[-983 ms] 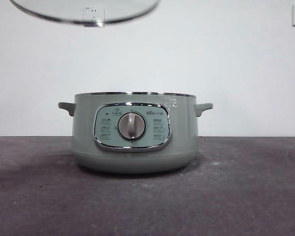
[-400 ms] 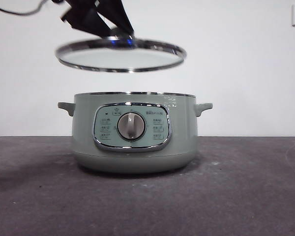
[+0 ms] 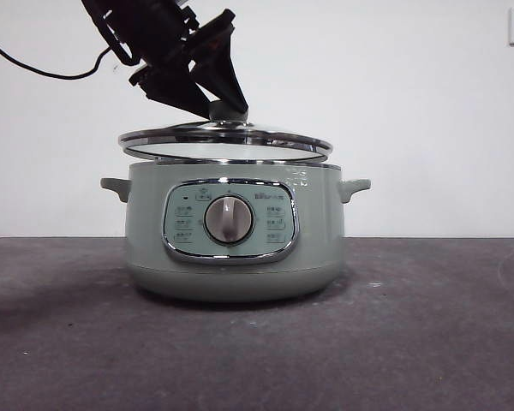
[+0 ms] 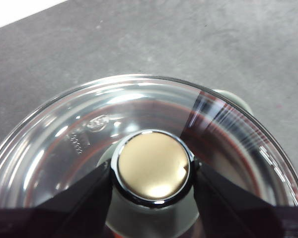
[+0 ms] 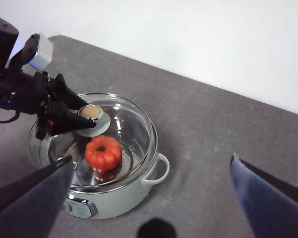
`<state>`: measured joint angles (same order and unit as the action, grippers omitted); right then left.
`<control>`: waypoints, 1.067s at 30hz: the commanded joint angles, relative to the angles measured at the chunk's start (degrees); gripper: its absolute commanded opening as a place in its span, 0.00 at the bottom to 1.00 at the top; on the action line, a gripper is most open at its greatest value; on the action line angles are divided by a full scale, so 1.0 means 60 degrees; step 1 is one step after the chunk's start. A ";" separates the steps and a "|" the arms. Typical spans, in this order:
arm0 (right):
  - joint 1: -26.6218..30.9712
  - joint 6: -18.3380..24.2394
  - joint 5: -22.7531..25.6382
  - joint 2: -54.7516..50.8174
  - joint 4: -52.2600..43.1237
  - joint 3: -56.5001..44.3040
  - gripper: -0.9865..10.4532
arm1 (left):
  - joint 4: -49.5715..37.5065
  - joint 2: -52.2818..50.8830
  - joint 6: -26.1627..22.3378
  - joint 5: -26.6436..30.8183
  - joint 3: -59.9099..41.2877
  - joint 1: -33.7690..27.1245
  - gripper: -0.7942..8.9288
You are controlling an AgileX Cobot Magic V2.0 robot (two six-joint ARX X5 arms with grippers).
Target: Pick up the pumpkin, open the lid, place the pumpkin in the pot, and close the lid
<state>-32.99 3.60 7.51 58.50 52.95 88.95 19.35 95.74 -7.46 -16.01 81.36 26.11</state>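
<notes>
Front view: the pale green pot (image 3: 231, 231) stands near on the dark table (image 3: 428, 342). Just above its rim hangs the glass lid (image 3: 227, 141), tilted; the left gripper (image 3: 225, 110), from eleven o'clock, clamps its knob (image 4: 153, 166). The pumpkin (image 5: 103, 152) lies inside the pot. The right gripper (image 5: 154, 198) waits high, jaws spread wide.

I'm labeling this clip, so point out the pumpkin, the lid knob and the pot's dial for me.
pumpkin (image 5: 103, 152), right wrist view, on its ribbed orange top, seen through the glass.
lid knob (image 4: 152, 166), left wrist view, on its beige cap.
pot's dial (image 3: 230, 219), front view, on the silver dial's center.
</notes>
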 commanded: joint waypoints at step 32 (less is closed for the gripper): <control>-0.0015 -0.0120 -0.0015 -0.0018 0.0044 -0.0011 0.58 | -0.0419 0.0382 -0.0127 0.0251 0.0073 0.0200 0.07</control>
<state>-32.99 3.60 7.51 58.48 53.19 88.95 18.37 97.84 -7.92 -14.74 81.36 27.09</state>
